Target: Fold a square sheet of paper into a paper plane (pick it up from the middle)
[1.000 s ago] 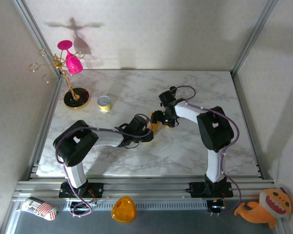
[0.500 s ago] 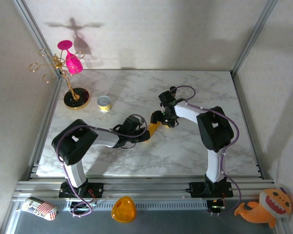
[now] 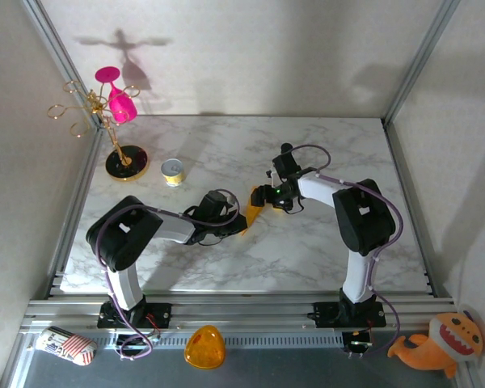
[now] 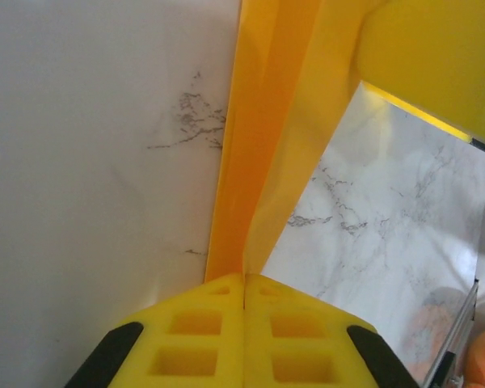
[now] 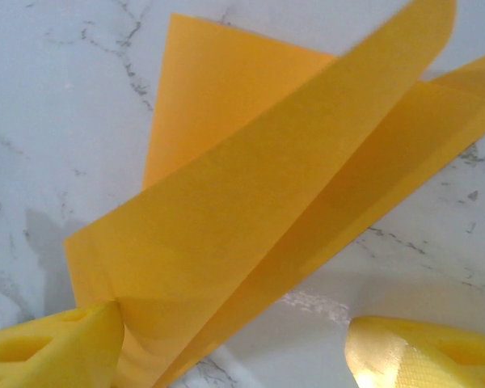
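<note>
The sheet of paper (image 3: 253, 212) is orange-yellow and folded into a long narrow wedge, lying at the middle of the marble table. My left gripper (image 3: 239, 223) is shut on its near end. In the left wrist view the yellow fingertips (image 4: 244, 281) meet on the folded strip of paper (image 4: 267, 145), which runs away from them. My right gripper (image 3: 264, 196) stands open at the paper's far end. In the right wrist view the paper's layers (image 5: 283, 186) fan apart between the spread fingers (image 5: 48, 352), brushing the left one, with the gripper (image 5: 234, 356) not closed on them.
A small yellow tin (image 3: 172, 170) sits at the back left beside a gold rack with a pink glass (image 3: 113, 117). Off the table's front rail lie an orange plastic dome (image 3: 204, 347), a plush toy (image 3: 440, 343) and a striped object (image 3: 65, 345).
My left gripper has closed on the paper's near end and drawn slightly left. The right arm has shifted a little to the right, and more of the paper shows between the grippers.
</note>
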Controlling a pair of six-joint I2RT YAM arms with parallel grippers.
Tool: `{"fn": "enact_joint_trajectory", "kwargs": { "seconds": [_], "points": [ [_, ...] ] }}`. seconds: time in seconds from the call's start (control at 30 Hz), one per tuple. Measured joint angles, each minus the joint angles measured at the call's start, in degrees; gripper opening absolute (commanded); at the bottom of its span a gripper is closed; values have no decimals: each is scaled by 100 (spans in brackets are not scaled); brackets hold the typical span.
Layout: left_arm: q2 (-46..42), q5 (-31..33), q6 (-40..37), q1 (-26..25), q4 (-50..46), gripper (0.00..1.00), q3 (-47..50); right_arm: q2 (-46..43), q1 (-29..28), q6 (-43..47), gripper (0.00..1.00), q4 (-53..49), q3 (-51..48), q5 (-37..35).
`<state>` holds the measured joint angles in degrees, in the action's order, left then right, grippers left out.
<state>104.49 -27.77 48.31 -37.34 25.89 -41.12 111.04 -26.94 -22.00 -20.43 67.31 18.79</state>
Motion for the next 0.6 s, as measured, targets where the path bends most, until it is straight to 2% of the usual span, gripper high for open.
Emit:
{"fn": "enact_joint_trajectory", "kwargs": {
  "seconds": [0.37,0.6],
  "points": [
    [35,-164,127,44,7,8,-22,186,33,-61,69,-345,264,-118],
    [37,-188,133,46,0,12,-44,249,22,-166,59,-481,350,-304]
  ]
}}
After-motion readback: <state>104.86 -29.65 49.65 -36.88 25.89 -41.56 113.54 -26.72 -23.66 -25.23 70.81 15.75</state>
